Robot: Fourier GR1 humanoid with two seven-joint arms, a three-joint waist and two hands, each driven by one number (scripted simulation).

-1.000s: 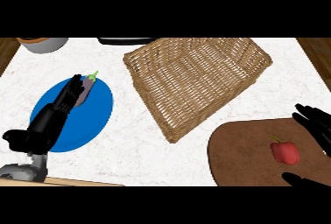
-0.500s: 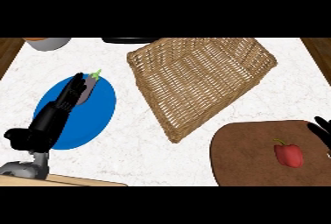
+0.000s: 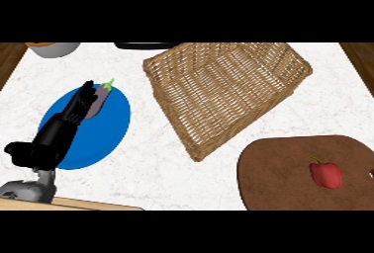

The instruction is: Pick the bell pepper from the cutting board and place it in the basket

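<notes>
Left hand, fingers straight, rests well apart from bell pepper on cutting board.

A black, jointed robot hand with blocky, segmented fingers joins a pale grey, rounded metal forearm just beside the blue oval plate.

a red bell pepper lies on the brown cutting board, near the wicker basket, while the left hand rests open over a blue plate.
</notes>
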